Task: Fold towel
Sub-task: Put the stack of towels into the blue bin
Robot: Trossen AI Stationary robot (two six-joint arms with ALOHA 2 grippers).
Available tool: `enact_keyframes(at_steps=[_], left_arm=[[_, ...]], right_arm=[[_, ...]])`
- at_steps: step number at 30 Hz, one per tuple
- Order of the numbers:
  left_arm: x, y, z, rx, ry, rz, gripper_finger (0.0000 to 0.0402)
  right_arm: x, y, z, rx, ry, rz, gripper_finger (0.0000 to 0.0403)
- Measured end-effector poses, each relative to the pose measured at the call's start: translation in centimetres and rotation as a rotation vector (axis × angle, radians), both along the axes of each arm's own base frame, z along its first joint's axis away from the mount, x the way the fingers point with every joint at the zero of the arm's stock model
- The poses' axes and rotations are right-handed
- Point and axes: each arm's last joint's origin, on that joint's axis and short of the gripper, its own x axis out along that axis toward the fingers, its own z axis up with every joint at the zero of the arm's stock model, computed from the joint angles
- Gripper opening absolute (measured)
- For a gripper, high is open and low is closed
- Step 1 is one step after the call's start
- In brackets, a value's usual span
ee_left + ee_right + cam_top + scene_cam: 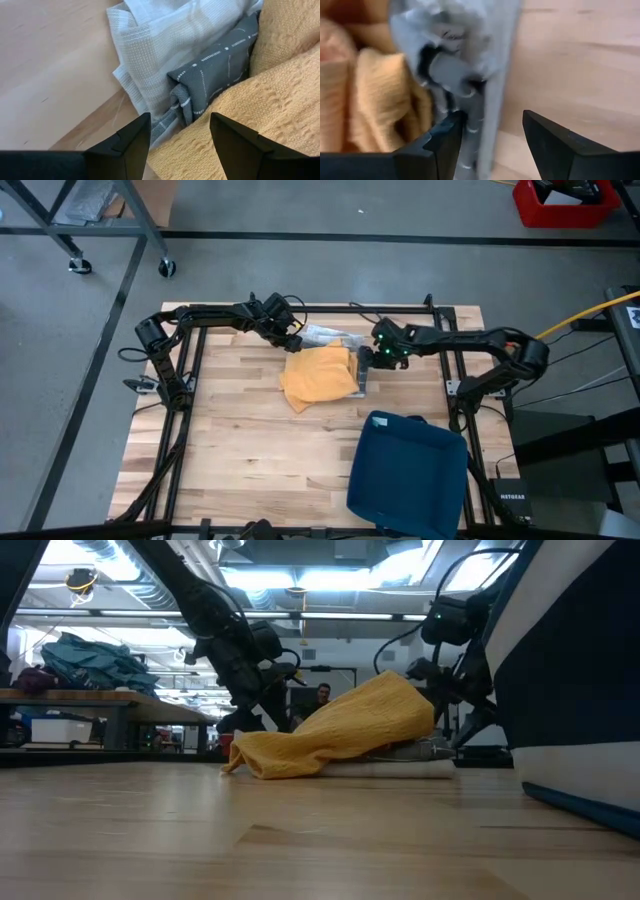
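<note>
A wooden desk is seen from above, with two dark arms reaching in from its far corners. Nearest the camera edge, a dark blue bin is set on the desk's right front part, a short gap from the cloths. Beyond it, near the far middle of the desk, a yellow towel is heaped in a loose, crumpled mound, draped over a small pile of other cloths: a white waffle-weave cloth and a folded grey checked cloth, both partly covered by it. Just past the heap, the left pincer is held at the towel's far left edge and the right pincer at its far right edge; both are seen with their fingers spread and nothing between them, hovering just above the fabric. In the low view the towel is shown rising to a soft peak, sagging over the pile beneath. The towel is judged to be light, limp and textured, so it should not slip but will droop and bunch when lifted. A hold is best taken at two corners of one edge, pinching only the yellow layer, since the cloths underneath could be caught along with it. Behind the desk, a workshop is visible.
</note>
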Motion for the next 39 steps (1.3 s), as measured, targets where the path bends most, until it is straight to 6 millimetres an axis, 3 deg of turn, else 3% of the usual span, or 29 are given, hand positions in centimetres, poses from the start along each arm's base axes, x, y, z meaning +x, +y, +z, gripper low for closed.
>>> enact_keyframes(at_steps=[4,9,15,29,35,39], left_arm=[[0.1,0.1,-0.3,-0.001,0.002,0.002,0.0196],[0.3,0.3,-2.0,-0.039,0.048,0.018,0.0196],[0.9,0.4,-3.5,-0.077,0.052,0.035,0.0196],[1.4,-0.2,-3.3,-0.050,0.034,0.012,0.0196],[1.6,-0.3,-3.3,-0.028,0.029,-0.018,0.0193],[1.6,-0.3,-3.3,-0.032,0.026,-0.024,0.0166]], right_arm=[[0.9,0.4,-0.1,-0.014,-0.047,0.032,0.0213],[1.2,0.6,-0.1,-0.099,-0.021,0.006,0.0213],[1.4,0.5,-0.6,-0.035,-0.022,-0.067,0.0213],[4.3,-0.4,-4.2,0.115,-0.148,-0.065,0.0213],[5.2,-0.7,-4.4,0.098,-0.240,-0.028,0.0212],[5.4,-0.8,-4.2,0.086,-0.282,-0.014,0.0184]])
